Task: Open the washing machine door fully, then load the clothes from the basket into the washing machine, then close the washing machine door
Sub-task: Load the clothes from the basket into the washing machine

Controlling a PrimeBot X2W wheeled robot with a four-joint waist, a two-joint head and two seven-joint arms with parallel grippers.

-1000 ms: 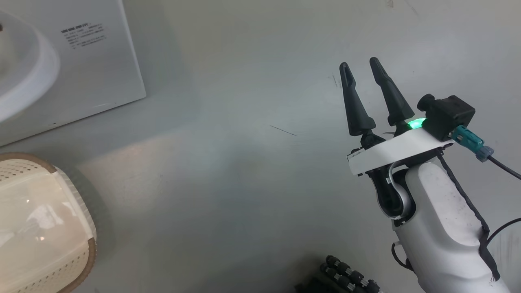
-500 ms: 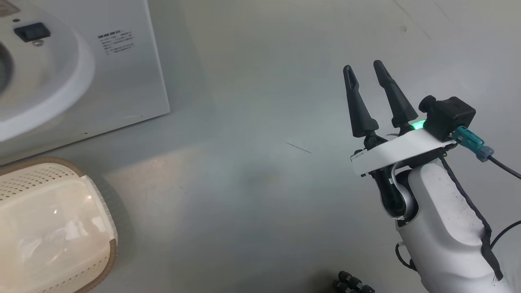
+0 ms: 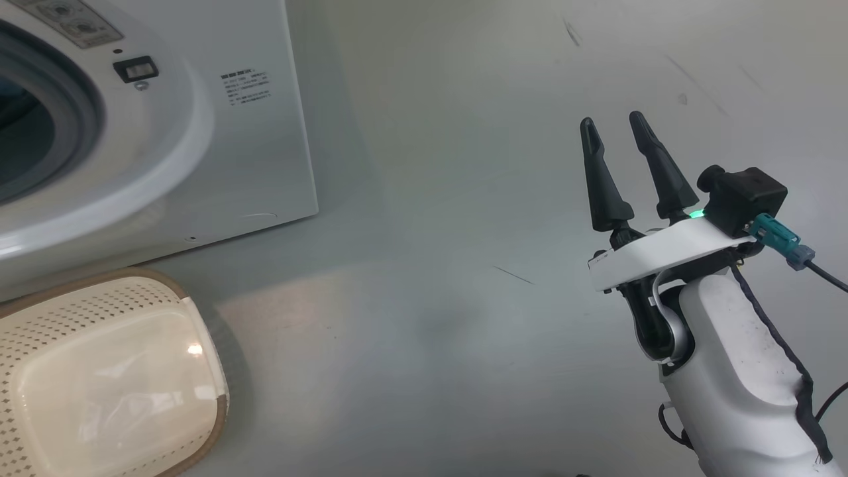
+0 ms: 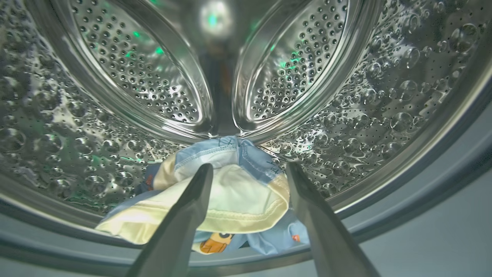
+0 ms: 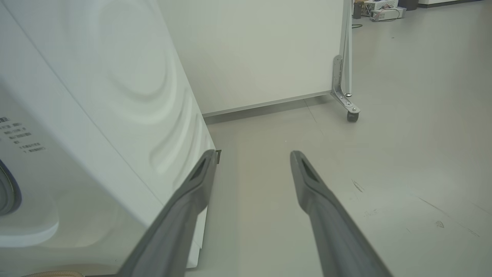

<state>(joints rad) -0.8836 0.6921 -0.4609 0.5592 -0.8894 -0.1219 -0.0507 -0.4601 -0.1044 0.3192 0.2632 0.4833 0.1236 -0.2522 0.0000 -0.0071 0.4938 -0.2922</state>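
Load looking done: clothes (image 4: 238, 196) lying in washing machine (image 4: 384, 96), left gripper (image 4: 249, 166) spread.
View swinging machine-ward; basket (image 3: 86, 308), 8 o'clock, empty.

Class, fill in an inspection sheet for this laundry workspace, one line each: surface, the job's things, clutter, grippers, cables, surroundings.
Surface: grey floor with a few thin scuff marks.
Job's things: washing machine with its opening uncovered; clothes lying at the bottom of the drum; basket on the floor in front of the machine, no clothes in the part in view.
Clutter: nothing seen.
Grippers: left gripper open, pointing into the drum above the clothes; right gripper open and empty, over the floor.
Cables: black cable running from a teal plug at the right wrist.
Surroundings: white panel on a castor, beyond the machine.
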